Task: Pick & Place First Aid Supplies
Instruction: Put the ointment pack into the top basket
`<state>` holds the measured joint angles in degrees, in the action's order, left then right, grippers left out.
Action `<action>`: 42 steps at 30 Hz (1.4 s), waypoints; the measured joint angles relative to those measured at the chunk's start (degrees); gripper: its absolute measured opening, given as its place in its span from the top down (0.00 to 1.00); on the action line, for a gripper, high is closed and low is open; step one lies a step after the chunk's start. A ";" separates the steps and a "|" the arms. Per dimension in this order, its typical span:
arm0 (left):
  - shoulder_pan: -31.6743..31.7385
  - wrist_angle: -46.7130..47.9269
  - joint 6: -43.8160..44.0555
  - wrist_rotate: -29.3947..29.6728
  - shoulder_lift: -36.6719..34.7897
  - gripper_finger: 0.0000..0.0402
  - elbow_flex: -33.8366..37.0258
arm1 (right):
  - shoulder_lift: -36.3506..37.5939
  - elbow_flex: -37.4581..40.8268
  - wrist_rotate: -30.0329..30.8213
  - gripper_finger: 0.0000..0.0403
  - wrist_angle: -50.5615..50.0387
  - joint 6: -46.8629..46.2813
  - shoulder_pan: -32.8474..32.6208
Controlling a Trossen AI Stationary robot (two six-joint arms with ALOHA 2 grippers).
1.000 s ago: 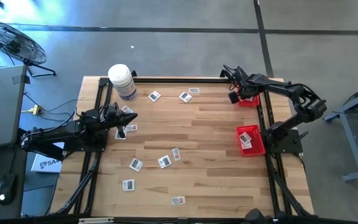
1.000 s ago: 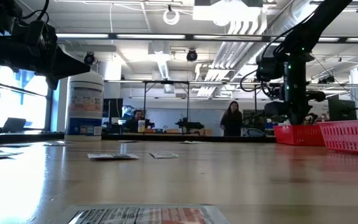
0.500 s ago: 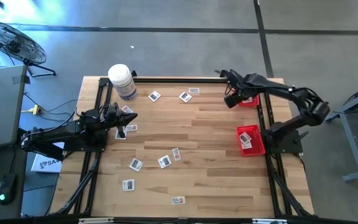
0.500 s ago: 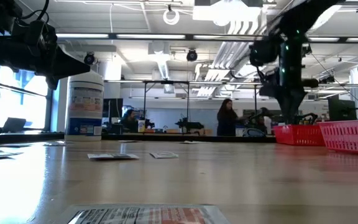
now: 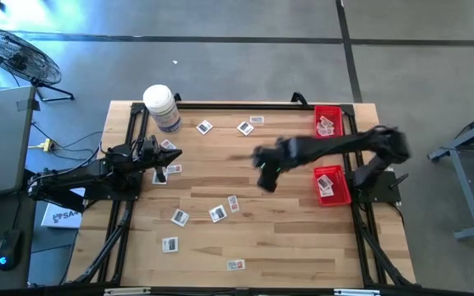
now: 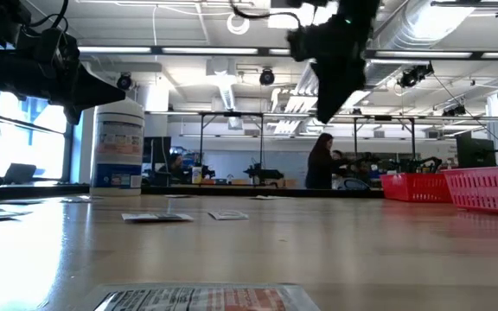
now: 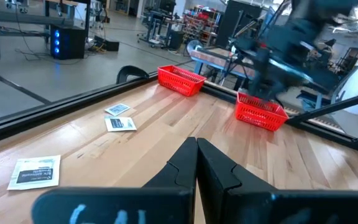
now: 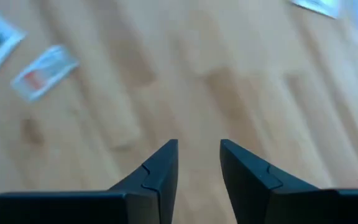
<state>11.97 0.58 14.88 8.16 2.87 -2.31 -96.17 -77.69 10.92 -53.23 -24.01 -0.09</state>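
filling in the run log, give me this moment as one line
right gripper: open, empty, over mid-table | left gripper: shut, waiting at left edge | packets: scattered | red bins: hold packets

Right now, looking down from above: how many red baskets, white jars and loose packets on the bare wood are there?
Red baskets: 2
White jar: 1
Loose packets: 11
Total: 14

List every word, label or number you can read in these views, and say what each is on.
"SA": start of a cut-off word on the white box beside the table's left edge, under the left arm.
Jar label: print too small to read.
Packets, near packet: dark and reddish print, unreadable.
Red baskets: no text visible.
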 joint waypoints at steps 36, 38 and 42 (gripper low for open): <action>0.00 0.00 0.01 -0.01 0.00 1.00 -0.01 | -40.18 -33.75 -11.78 0.72 -5.01 28.40 -10.67; 0.02 0.00 0.02 0.00 -0.01 1.00 -0.02 | -40.12 -33.35 -11.74 0.72 -4.29 28.55 -10.69; 0.00 0.00 0.00 0.00 0.00 1.00 -0.02 | -40.13 -33.51 -11.38 0.72 -4.16 28.57 -10.85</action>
<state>11.97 0.58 14.87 8.16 2.87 -2.33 -136.30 -111.20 -0.46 -57.40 4.56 -10.94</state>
